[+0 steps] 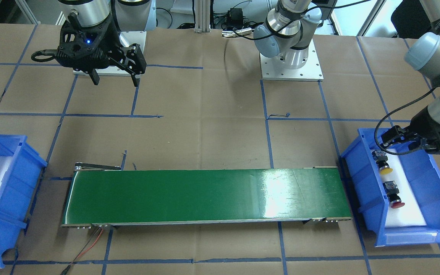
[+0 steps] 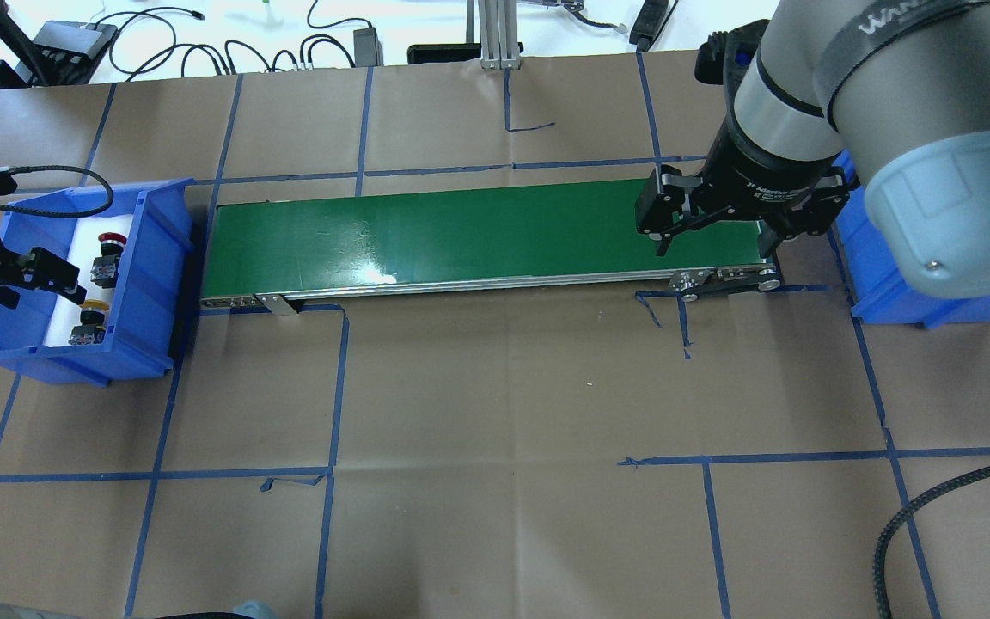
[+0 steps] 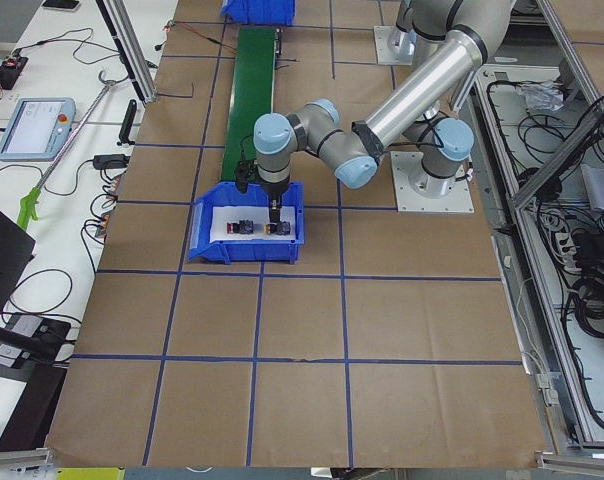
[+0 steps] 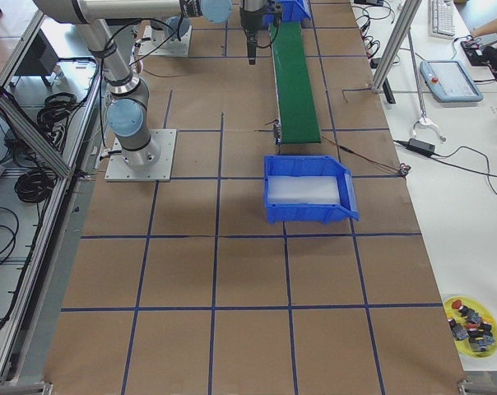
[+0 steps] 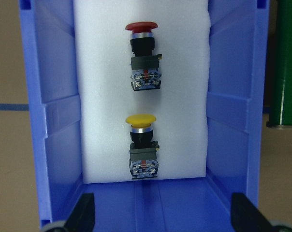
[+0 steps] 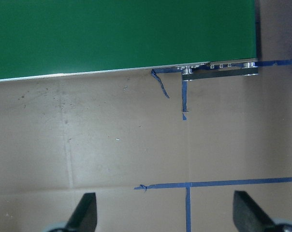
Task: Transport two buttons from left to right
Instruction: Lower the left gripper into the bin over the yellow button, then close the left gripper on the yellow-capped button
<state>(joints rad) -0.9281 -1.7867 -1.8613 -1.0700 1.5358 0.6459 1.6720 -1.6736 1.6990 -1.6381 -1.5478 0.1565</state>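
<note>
Two buttons lie on white foam in the blue left bin point(image 5: 54, 121). The yellow-capped button point(image 5: 140, 140) is nearer my left gripper, and the red-capped button point(image 5: 143, 58) lies beyond it. They also show in the front view, yellow point(image 1: 384, 166) and red point(image 1: 395, 198), and in the overhead view, yellow point(image 2: 91, 311) and red point(image 2: 108, 249). My left gripper point(image 5: 163, 217) point(image 1: 401, 144) is open and empty above the bin's near end, touching neither button. My right gripper point(image 2: 712, 249) point(image 1: 115, 79) is open and empty above the table beside the conveyor.
A green conveyor belt point(image 2: 461, 232) runs between the left bin and a second blue bin point(image 1: 13, 179) lined with white foam at the robot's right. Brown paper with blue tape lines covers the table point(image 2: 504, 413). The arm bases point(image 1: 291, 65) stand behind the belt.
</note>
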